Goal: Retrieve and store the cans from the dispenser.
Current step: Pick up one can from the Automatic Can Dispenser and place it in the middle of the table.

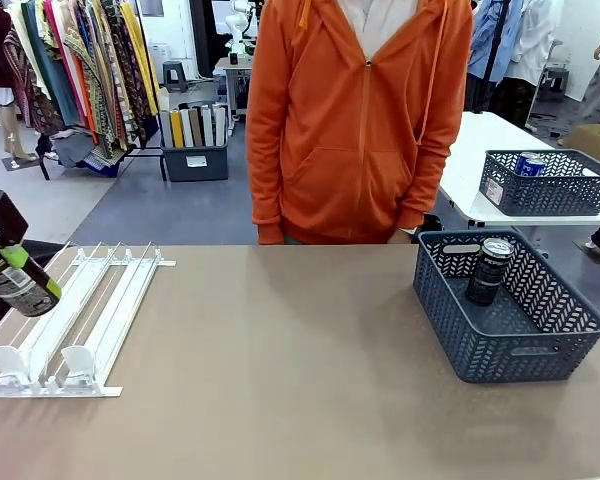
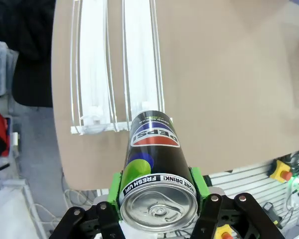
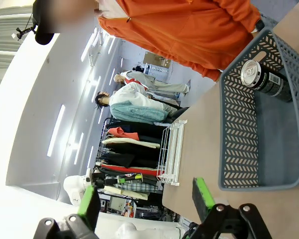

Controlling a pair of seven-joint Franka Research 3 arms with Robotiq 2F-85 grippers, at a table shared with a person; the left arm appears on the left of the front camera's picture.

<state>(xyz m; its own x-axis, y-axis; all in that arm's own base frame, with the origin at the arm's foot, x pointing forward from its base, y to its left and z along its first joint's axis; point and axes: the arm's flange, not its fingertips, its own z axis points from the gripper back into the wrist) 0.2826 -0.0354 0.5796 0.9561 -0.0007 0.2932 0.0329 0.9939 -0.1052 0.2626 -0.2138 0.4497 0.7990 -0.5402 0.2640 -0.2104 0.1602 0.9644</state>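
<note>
My left gripper (image 1: pixel 16 268) is shut on a black Pepsi can (image 1: pixel 22 287) with a green patch, held tilted in the air at the far left, above the near end of the dispenser (image 1: pixel 85 315). In the left wrist view the can (image 2: pixel 156 164) sits between the green pads (image 2: pixel 115 191), silver top toward the camera, with the white dispenser rails (image 2: pixel 139 64) below. A second dark can (image 1: pixel 490 270) stands upright in the dark grey mesh basket (image 1: pixel 540 355) at the right. My right gripper (image 3: pixel 145 201) is open and holds nothing; beyond it are the basket (image 3: pixel 239 129) and that can (image 3: pixel 266 77).
A person in an orange hoodie (image 1: pixel 355 120) stands at the far edge of the table, hands down. Behind, on a white table, another mesh basket (image 1: pixel 550 185) holds a blue can (image 1: pixel 528 163). The brown tabletop (image 1: pixel 280 370) lies bare between dispenser and basket.
</note>
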